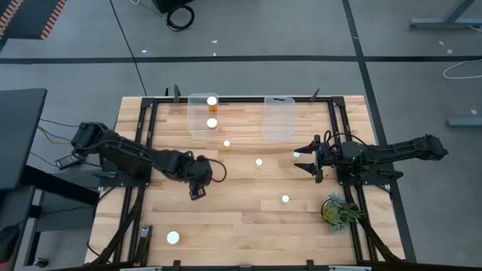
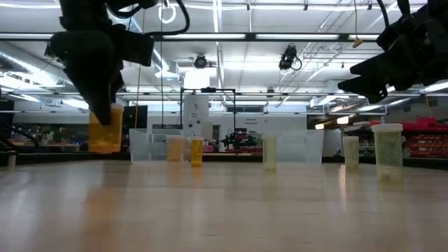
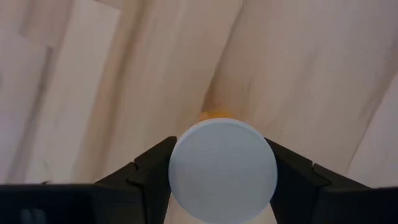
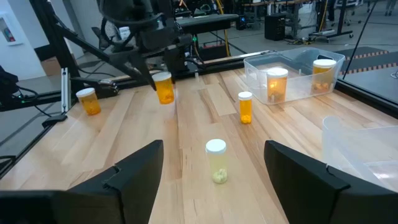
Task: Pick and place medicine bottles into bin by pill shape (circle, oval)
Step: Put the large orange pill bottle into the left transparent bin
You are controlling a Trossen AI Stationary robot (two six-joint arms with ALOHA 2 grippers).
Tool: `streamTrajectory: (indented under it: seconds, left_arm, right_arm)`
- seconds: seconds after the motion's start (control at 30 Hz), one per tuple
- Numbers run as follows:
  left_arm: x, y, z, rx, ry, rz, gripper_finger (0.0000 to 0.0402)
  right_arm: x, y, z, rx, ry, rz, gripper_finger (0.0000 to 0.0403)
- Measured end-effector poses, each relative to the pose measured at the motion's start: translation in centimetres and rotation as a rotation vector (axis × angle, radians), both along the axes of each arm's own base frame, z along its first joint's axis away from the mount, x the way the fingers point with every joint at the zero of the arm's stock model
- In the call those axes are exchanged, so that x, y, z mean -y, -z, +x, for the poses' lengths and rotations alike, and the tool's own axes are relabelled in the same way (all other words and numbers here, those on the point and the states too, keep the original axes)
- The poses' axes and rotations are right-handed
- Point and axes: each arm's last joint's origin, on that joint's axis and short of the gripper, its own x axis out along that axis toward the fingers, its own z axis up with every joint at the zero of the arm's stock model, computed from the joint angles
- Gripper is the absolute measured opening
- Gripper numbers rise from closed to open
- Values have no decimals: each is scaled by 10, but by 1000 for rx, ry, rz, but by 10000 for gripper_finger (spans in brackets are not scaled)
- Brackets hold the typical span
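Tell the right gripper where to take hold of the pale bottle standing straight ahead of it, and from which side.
Grip the pale bottle across its round body just under the white cap, coming in level from the right gripper side, where it already faces it with fingers open. The bottle stands upright with bare table around it, so both fingers fit either side.

Amber bottles, white caps, all upright. Two bottles inside far-left clear tub. One held bottle lifted off table, left of centre. Loose bottles stand mid-table, one more nearer right. Lone bottle at near-left edge.
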Motion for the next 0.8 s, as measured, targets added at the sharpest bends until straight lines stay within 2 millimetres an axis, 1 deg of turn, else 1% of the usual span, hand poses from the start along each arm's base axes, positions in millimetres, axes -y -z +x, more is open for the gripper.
streamTrajectory:
  seconds: [0.23, 0.43, 0.8]
  left_arm:
    - [-21, -14, 10, 10, 21, 26, 209]
    - [-37, -24, 16, 23, 26, 44, 220]
    - [-61, -39, 19, 18, 41, 75, 211]
  right_arm:
    - [0, 0, 0, 0, 0, 0, 284]
    - [0, 0, 0, 0, 0, 0, 284]
    - [0, 0, 0, 0, 0, 0, 284]
